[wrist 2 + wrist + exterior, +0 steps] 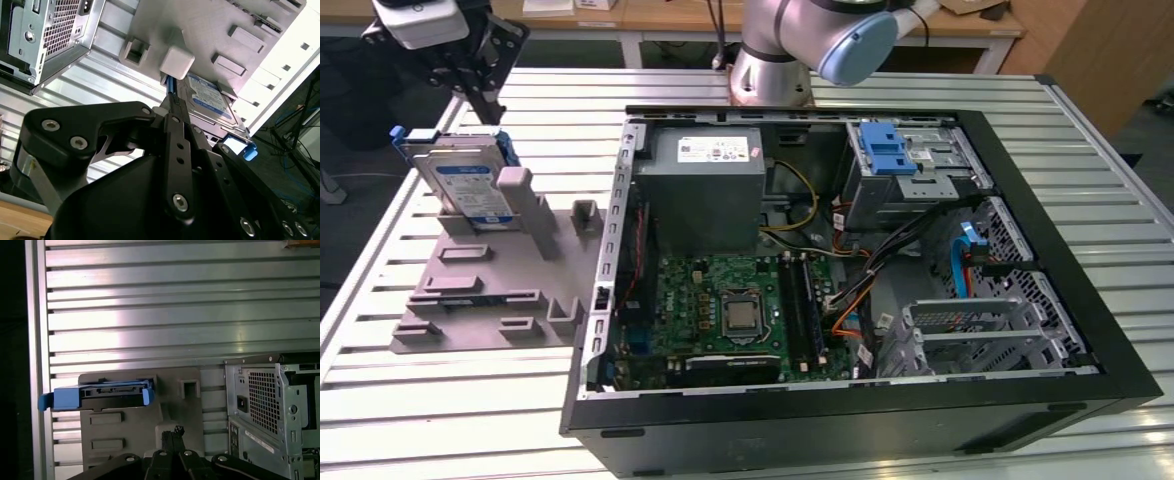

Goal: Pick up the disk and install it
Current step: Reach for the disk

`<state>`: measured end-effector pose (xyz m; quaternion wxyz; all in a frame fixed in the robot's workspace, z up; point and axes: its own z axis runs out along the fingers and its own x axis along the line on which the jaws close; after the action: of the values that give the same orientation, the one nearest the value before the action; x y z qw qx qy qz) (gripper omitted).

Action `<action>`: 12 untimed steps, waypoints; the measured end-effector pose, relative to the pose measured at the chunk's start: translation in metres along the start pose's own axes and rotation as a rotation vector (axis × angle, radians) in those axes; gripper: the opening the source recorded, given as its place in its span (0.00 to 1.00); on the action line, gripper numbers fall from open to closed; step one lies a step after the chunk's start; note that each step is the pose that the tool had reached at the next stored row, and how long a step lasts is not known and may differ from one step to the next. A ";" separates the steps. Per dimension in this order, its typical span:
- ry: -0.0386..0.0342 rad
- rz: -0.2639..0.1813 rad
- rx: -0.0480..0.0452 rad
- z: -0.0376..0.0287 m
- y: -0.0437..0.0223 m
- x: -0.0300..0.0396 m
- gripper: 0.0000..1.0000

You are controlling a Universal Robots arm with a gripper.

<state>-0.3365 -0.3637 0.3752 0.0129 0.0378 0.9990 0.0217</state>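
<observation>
Slatted metal table [454,420] with an open computer case [1067,400]. Disk [464,185] stands upright in grey holder [480,300] at the exterior view's left, outside the case. Gripper [491,112] hangs near the disk's top, not touching, fingers pressed together, holding nothing.

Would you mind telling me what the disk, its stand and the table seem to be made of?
Disk: apparently silvery metal casing in a glossy blue plastic frame. Stand: matte grey plastic, likely. Table: ribbed metal, probably aluminium, from its sheen.
</observation>
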 end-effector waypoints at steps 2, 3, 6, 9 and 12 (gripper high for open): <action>0.0000 0.000 0.0000 0.0000 0.0002 0.0013 0.11; 0.0000 0.000 -0.0001 -0.0001 0.0002 0.0043 0.11; 0.0000 0.000 -0.0001 -0.0001 0.0002 0.0044 0.11; 0.0001 0.000 0.0000 -0.0001 0.0002 0.0044 0.11; 0.0001 0.000 0.0000 -0.0001 0.0002 0.0045 0.11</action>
<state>-0.3409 -0.3632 0.3753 0.0129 0.0379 0.9990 0.0217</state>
